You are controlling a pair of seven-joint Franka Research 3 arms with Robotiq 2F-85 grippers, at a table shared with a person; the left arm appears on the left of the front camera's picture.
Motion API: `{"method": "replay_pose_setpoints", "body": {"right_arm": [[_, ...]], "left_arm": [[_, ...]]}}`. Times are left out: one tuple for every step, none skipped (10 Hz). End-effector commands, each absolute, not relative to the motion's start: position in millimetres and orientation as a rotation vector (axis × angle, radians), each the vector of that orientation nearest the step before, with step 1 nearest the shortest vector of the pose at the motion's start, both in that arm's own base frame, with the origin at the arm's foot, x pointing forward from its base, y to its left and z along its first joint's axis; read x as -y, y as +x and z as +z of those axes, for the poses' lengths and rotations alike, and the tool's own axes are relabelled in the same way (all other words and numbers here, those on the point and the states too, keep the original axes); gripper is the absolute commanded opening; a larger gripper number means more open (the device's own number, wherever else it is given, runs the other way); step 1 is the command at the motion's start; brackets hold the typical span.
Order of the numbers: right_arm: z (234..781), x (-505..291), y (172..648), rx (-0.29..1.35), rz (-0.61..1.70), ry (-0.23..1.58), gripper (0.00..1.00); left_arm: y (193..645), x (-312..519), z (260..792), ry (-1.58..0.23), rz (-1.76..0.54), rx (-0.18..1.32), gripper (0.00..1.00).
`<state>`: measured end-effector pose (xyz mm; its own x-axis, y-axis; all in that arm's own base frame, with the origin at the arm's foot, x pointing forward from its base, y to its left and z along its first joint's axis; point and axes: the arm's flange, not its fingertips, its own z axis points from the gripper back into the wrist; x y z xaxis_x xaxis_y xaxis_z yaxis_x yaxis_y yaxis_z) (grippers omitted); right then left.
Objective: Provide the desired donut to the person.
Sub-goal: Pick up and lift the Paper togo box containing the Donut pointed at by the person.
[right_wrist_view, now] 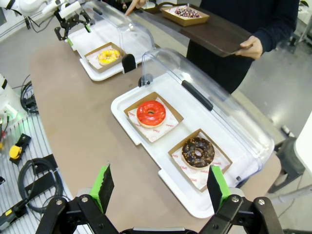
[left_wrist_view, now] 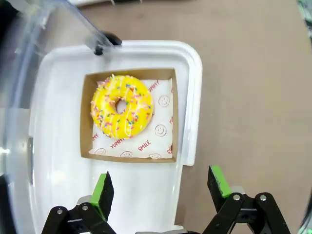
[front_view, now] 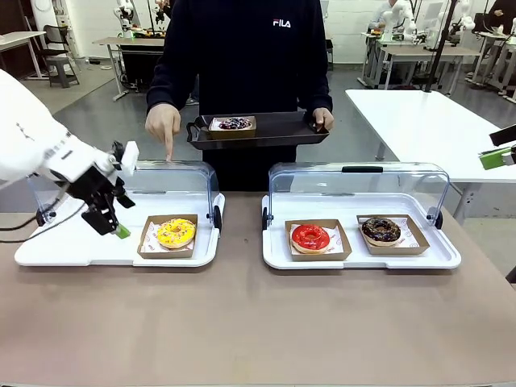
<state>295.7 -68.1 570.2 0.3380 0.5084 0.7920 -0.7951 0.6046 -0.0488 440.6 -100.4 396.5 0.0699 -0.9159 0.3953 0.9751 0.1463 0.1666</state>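
The person (front_view: 242, 56) stands at the far side and holds a black tray (front_view: 282, 129) in one hand; a dark sprinkled donut (front_view: 234, 123) in a box lies on it. The other hand's forefinger (front_view: 168, 149) points down at the lid of the left case. In that case a yellow sprinkled donut (front_view: 175, 232) (left_wrist_view: 122, 113) lies in a brown paper box. My left gripper (front_view: 113, 222) (left_wrist_view: 161, 185) hangs open over the case's white tray (left_wrist_view: 58, 73), just left of the yellow donut and holding nothing. My right gripper (right_wrist_view: 161, 184) (front_view: 496, 155) is open and high at the table's right side.
The right case (front_view: 359, 173) has its clear lid raised. It holds a red-glazed donut (front_view: 310, 236) (right_wrist_view: 151, 113) and a chocolate donut (front_view: 380, 230) (right_wrist_view: 198, 151), each in a box. The left case's lid (front_view: 173, 173) is also raised. Bare brown table lies in front.
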Motion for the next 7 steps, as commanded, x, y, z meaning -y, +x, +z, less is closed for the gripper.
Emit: {"method": "replay_pose_setpoints", "body": {"right_arm": [[567, 67, 297, 0.884, 0.882, 0.397, 1.0], [567, 67, 297, 0.884, 0.882, 0.397, 1.0], [567, 67, 297, 0.884, 0.882, 0.397, 1.0], [567, 67, 297, 0.884, 0.882, 0.397, 1.0], [567, 67, 297, 0.884, 0.882, 0.397, 1.0], [567, 67, 297, 0.884, 0.882, 0.397, 1.0], [567, 67, 297, 0.884, 0.882, 0.397, 1.0]], "left_arm": [[448, 108, 369, -0.17, -1.567, 0.488, 1.0], [441, 100, 397, -0.157, -1.431, 0.458, 1.0], [441, 100, 397, -0.157, -1.431, 0.458, 1.0], [441, 100, 397, -0.157, -1.431, 0.458, 1.0], [445, 104, 380, -0.146, -1.477, 0.445, 1.0], [456, 118, 370, -0.146, -1.545, 0.428, 1.0], [464, 123, 364, -0.12, -1.542, 0.423, 1.0]]}}
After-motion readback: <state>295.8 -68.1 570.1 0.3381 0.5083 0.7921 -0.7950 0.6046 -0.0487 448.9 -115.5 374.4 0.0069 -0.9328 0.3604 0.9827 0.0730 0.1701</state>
